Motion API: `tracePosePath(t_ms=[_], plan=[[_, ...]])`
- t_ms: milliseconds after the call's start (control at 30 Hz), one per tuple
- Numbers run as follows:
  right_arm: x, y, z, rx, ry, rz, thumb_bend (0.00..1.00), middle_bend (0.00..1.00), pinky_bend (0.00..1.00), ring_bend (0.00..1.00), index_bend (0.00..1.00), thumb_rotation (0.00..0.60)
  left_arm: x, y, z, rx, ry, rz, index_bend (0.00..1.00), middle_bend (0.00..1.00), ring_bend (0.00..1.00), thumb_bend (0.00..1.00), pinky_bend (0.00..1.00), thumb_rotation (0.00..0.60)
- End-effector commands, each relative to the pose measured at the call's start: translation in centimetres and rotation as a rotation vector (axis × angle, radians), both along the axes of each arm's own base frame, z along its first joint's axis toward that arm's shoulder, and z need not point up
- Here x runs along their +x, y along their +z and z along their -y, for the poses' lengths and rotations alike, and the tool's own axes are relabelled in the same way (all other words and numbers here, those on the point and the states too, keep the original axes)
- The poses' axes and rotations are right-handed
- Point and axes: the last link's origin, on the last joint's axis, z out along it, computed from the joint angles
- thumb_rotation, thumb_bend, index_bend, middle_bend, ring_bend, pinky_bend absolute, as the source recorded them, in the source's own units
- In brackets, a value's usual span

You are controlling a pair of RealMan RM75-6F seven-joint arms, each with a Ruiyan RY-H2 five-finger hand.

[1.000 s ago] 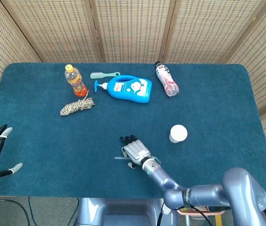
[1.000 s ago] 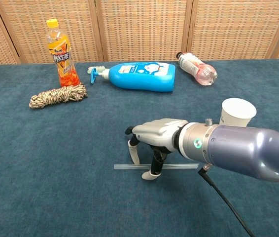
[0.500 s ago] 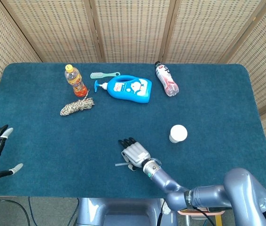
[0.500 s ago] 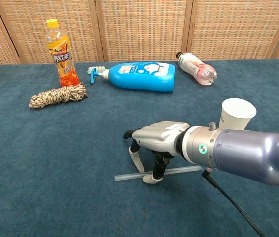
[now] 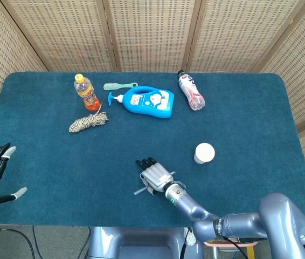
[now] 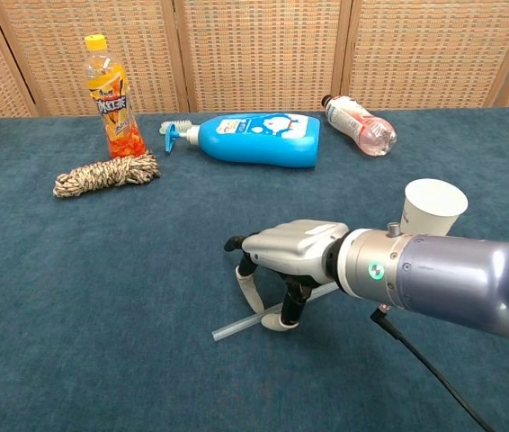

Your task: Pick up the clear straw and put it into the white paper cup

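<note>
Clear straw [image 6: 236, 326] under right hand [image 6: 281, 261] fingers [image 6: 249, 291]; labels unreadable.

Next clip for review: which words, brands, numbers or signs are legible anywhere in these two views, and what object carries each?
Nothing can be quoted; no text is legible in either view.
Orange drink bottle: label print too blurred to read.
Blue detergent bottle: white label with a cartoon picture, words too small.
Clear bottle lying down: pink and white label, unreadable.
White paper cup: no print visible.
Right hand over the straw: no markings readable.
</note>
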Motion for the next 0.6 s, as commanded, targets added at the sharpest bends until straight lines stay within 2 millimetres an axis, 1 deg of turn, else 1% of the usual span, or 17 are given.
tracePosePath(t_ms=[33, 67, 133, 300, 433, 467, 533, 600], plan=[[0.4, 0.6, 0.0, 0.0, -0.007, 0.044, 0.49, 0.0, 0.0, 0.0, 0.65, 0.6, 0.0, 0.0, 0.0, 0.0, 0.001, 0.0, 0.0, 0.0, 0.0, 0.11, 0.0, 0.6], [0.7, 1.1, 0.0, 0.001, -0.014, 0.074, 0.49, 0.0, 0.0, 0.0, 0.65, 0.6, 0.0, 0.0, -0.1, 0.0, 0.002, 0.0, 0.0, 0.0, 0.0, 0.11, 0.0, 0.6], [2.1, 3.3, 0.4, -0.02, -0.036, 0.189, 0.49, 0.0, 0.0, 0.0, 0.65, 0.6, 0.0, -0.1, -0.1, -0.006, 0.003, -0.001, 0.0, 0.0, 0.0, 0.11, 0.0, 0.6], [2.9, 7.3, 1.3, -0.04, -0.077, 0.332, 0.49, 0.0, 0.0, 0.0, 0.65, 0.6, 0.1, -0.1, -0.1, -0.007, 0.001, -0.002, 0.0, 0.0, 0.0, 0.11, 0.0, 0.6], [3.1, 10.4, 2.0, -0.047, -0.143, 0.447, 0.49, 0.0, 0.0, 0.0, 0.65, 0.6, 0.1, -0.2, 0.0, -0.009, -0.002, -0.005, 0.0, 0.0, 0.0, 0.11, 0.0, 0.6], [3.1, 11.5, 2.3, -0.055, -0.171, 0.491, 0.49, 0.0, 0.0, 0.0, 0.65, 0.6, 0.2, -0.2, 0.0, -0.009, -0.003, -0.005, 0.0, 0.0, 0.0, 0.11, 0.0, 0.6], [2.9, 12.8, 2.6, -0.057, -0.202, 0.539, 0.49, 0.0, 0.0, 0.0, 0.65, 0.6, 0.2, -0.3, 0.0, -0.01, -0.005, -0.004, 0.0, 0.0, 0.0, 0.11, 0.0, 0.6], [2.3, 14.8, 3.1, -0.065, -0.251, 0.607, 0.49, 0.0, 0.0, 0.0, 0.65, 0.6, 0.2, -0.3, 0.1, -0.012, -0.007, -0.006, 0.0, 0.0, 0.0, 0.11, 0.0, 0.6]])
